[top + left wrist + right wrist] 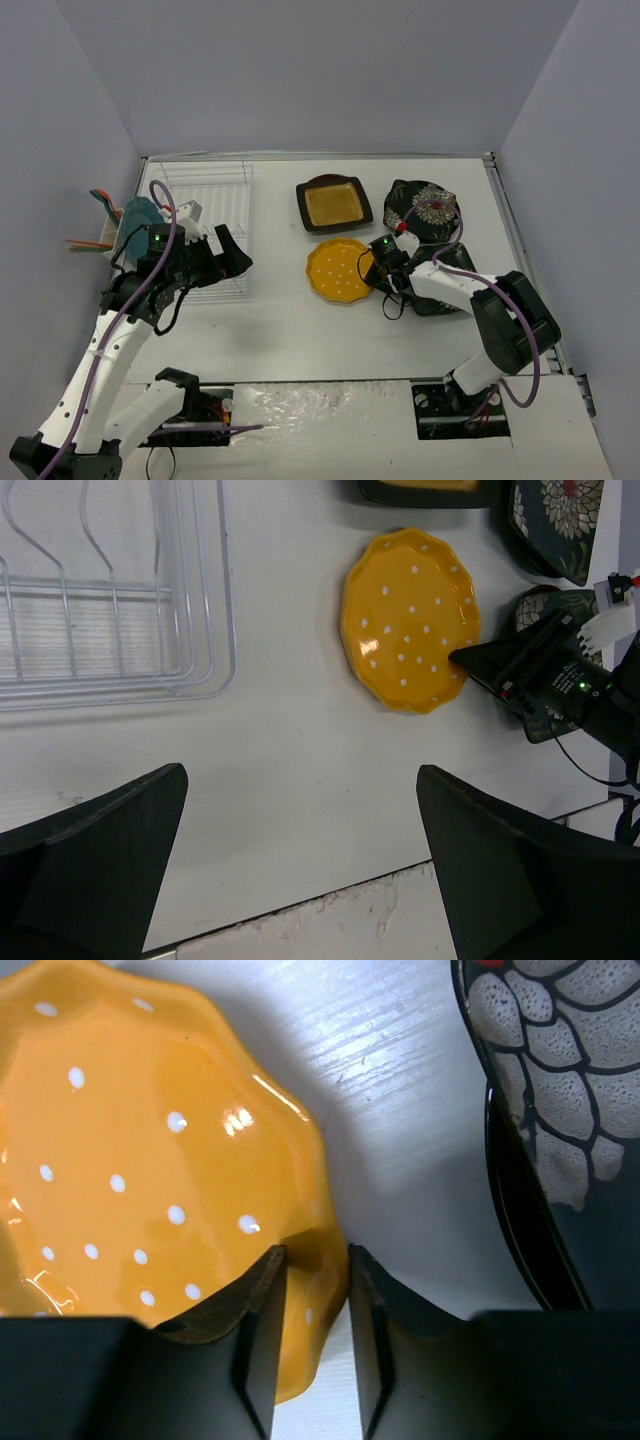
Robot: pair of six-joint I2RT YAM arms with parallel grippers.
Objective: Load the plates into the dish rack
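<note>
Right gripper straddled the right rim of orange plate, jaws nearly closed, clamp unconfirmed; dish rack lay well left, by left arm.

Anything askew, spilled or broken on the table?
Nothing spilled or broken. The teal plate sits at the left edge of the dish rack, standing in the slots; the left arm hides part of it. The right gripper grips the orange plate by its rim.

My left arm and right arm wore white shells with black joints; a purple cable trailed along each, a green light glowed at both wrists, and my wedge-shaped fingers were black.
</note>
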